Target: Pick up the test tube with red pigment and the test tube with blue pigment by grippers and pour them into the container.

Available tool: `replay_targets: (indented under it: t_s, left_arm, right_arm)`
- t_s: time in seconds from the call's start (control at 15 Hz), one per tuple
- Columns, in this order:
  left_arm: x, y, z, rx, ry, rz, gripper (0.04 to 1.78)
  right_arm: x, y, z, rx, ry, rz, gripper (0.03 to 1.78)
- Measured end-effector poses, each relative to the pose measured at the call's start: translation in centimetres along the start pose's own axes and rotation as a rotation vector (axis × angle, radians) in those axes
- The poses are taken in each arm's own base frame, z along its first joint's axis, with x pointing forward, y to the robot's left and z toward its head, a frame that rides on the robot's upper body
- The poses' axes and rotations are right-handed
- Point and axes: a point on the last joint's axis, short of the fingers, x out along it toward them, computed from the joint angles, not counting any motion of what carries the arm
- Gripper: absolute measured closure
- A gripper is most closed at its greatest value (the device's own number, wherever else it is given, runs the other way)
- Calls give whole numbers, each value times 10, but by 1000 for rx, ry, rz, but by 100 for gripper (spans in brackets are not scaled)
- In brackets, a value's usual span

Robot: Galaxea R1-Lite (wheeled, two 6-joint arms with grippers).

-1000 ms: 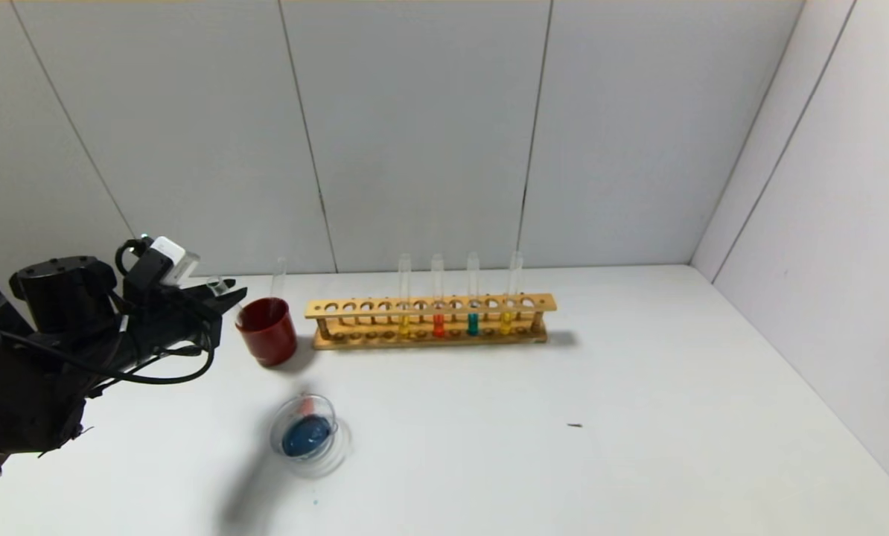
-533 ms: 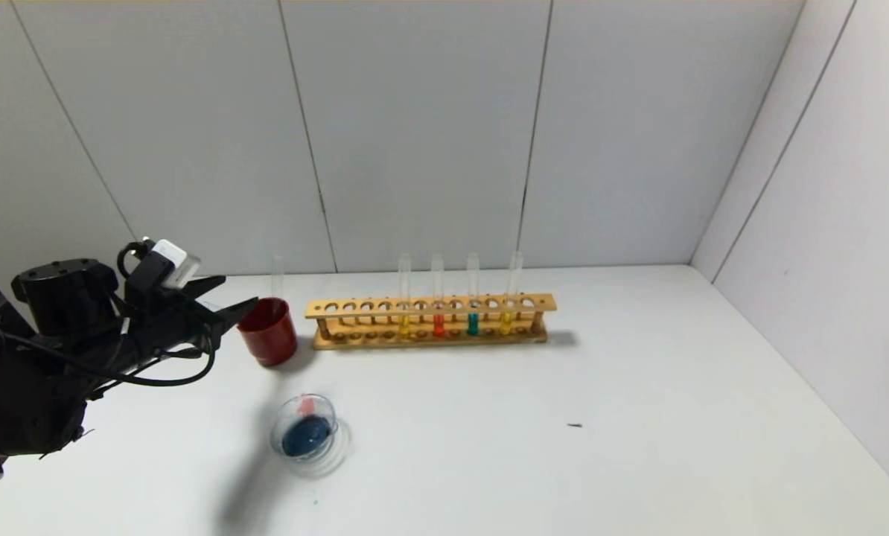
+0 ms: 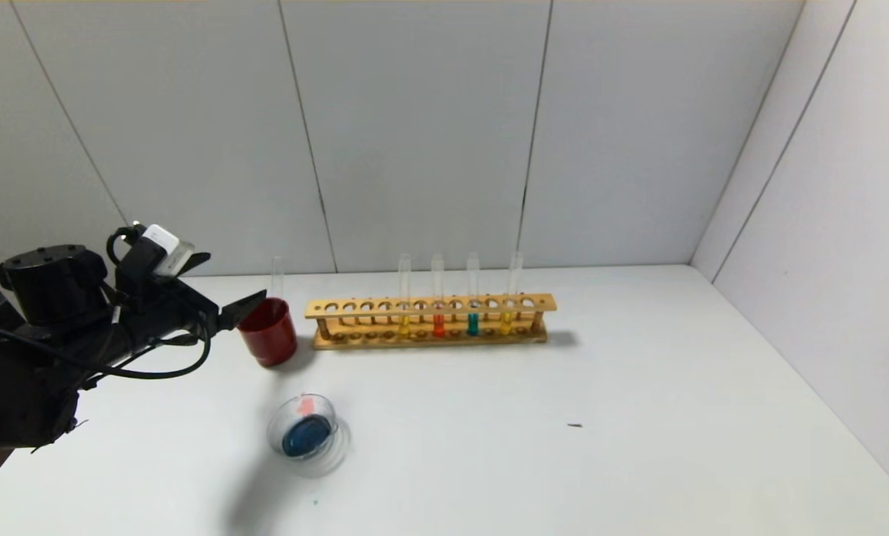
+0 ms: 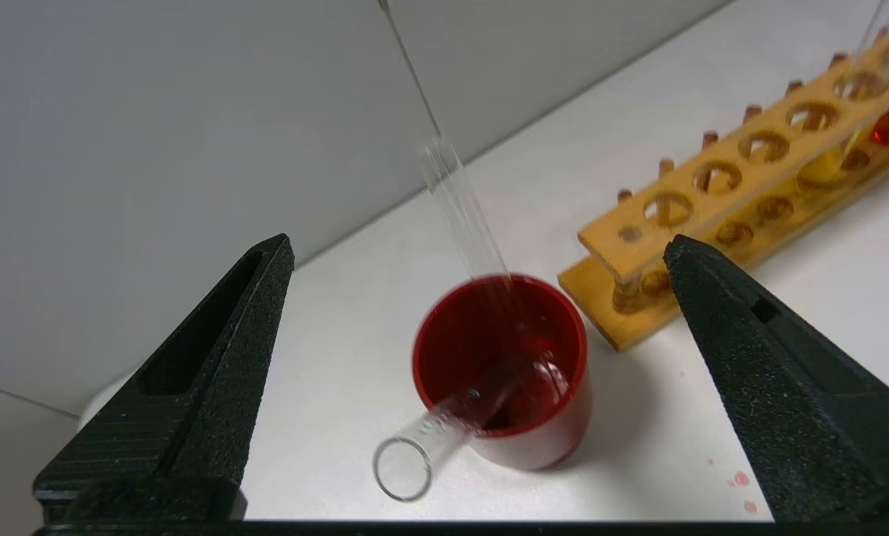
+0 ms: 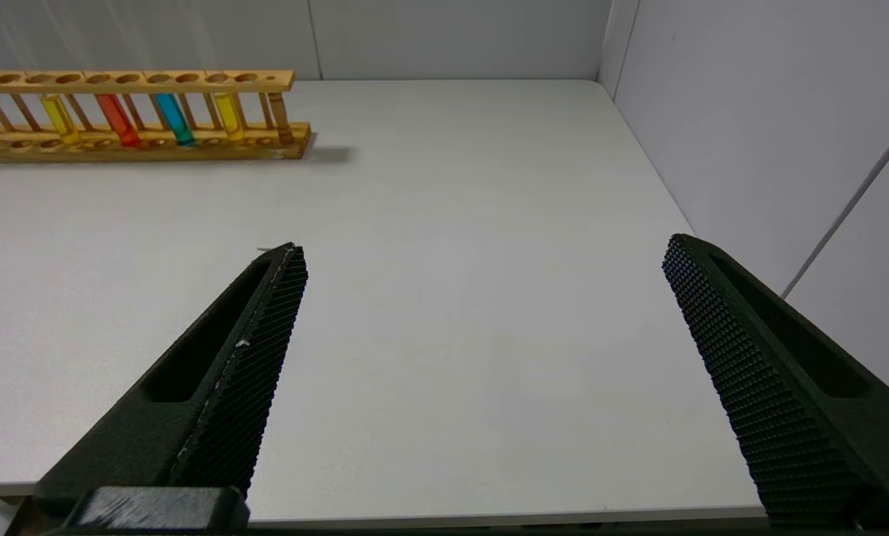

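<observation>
The red-pigment test tube (image 3: 438, 324) and the blue-pigment test tube (image 3: 473, 323) stand upright in the wooden rack (image 3: 429, 306), between two yellow tubes. Both also show in the right wrist view, red (image 5: 117, 119) and blue (image 5: 174, 119). The clear glass container (image 3: 307, 434) sits in front of the red cup and holds dark blue liquid with a pink patch. My left gripper (image 3: 236, 277) is open and empty, just left of the red cup (image 3: 268, 331); in its wrist view (image 4: 478, 242) the cup lies between its fingers. My right gripper (image 5: 483, 246) is open and empty over bare table.
The red cup (image 4: 500, 372) holds two empty glass tubes: one upright (image 4: 463, 216), one leaning out with its mouth (image 4: 402, 467) towards my left gripper. Small red drops (image 4: 741, 479) lie beside the cup. Walls close the back and right.
My left gripper held an empty tube over the red cup a second ago. It has let it go into the cup and opened wide.
</observation>
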Motion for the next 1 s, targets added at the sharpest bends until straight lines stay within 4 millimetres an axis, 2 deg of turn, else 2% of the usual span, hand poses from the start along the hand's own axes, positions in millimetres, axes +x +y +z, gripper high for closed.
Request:
replay_targets:
  t_s: [0.27,0.47,0.53,0.73,0.87,1.0]
  left_arm:
    - [-18,7,42,55,-78,80,7]
    - [-58,8,90,78,-86,243,7]
    - [-76,6,108,81,-85,311,7]
    - [-146,-9,159,66,-66,525,7]
    - [-199,-32,179,36,-78,600,7]
    - [-252,-62,189,-22,-147,571,7]
  right_arm:
    - [0,0,0,0,0,0,6]
    - [0,0,0,0,0,0,6]
    - [0,0,0,0,0,0,6]
    - [0,0,0,0,0,0,6]
    - [0,0,0,0,0,0,6]
    - [0,0,0,0,0,0,6]
